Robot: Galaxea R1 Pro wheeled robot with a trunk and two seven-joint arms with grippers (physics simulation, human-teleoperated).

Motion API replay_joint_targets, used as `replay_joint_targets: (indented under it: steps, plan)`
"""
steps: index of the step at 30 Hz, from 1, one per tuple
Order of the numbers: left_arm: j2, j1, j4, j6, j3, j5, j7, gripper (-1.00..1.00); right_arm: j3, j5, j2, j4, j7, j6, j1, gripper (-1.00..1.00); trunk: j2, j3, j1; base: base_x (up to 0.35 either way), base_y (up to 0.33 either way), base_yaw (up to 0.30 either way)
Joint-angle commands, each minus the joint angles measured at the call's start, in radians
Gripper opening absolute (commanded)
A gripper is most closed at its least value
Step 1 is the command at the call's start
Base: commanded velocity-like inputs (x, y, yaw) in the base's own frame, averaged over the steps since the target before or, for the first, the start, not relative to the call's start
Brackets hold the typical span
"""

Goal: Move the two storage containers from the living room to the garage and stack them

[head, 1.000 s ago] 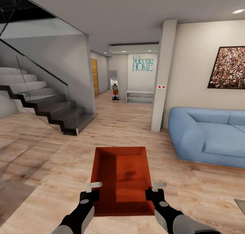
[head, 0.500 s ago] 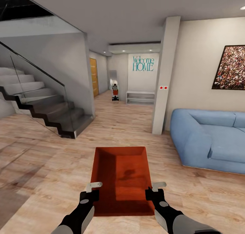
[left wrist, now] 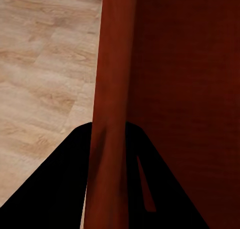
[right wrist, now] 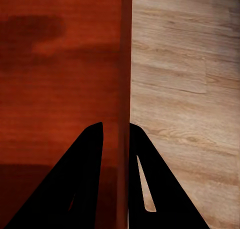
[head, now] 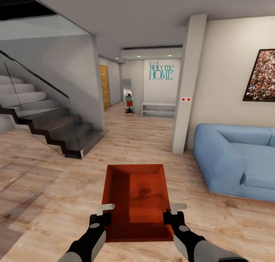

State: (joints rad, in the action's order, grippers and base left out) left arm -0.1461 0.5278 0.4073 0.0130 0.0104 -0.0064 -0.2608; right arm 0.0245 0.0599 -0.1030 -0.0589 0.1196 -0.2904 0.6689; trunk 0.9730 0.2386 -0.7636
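Red container (head: 136, 201), lidless, nothing inside; carried level over wood floor (head: 57, 185). Left gripper (head: 100, 217) pinching its left wall, right gripper (head: 172, 215) pinching right wall.

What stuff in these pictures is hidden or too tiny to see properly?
- Sofa: head view, cut off by the right edge.
- Picture on the wall: head view, cut off by the right edge.
- Small red thing down the hall: head view, too small to tell what it is.
- Container: its underside is hidden by its own floor; its near wall is hard to make out in the head view.
- Stairs: head view, top cut off by the left edge.
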Motion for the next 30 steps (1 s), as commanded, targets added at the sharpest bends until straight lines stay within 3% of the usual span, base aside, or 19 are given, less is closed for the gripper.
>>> replay_joint_targets:
  steps: [1,30]
  plan:
    - [0.001,0.001,0.041,0.002,0.029,-0.015,-0.009,-1.0,-0.017,0.0,0.003,0.002,0.008,-0.003,0.0,-1.0,0.001,0.001,-0.001,0.321,0.0,0.0]
    - [0.002,0.001,0.041,0.002,0.029,-0.015,-0.009,-1.0,-0.017,0.0,0.003,0.002,0.008,-0.003,0.0,-1.0,0.001,0.001,-0.001,0.321,0.0,0.0]
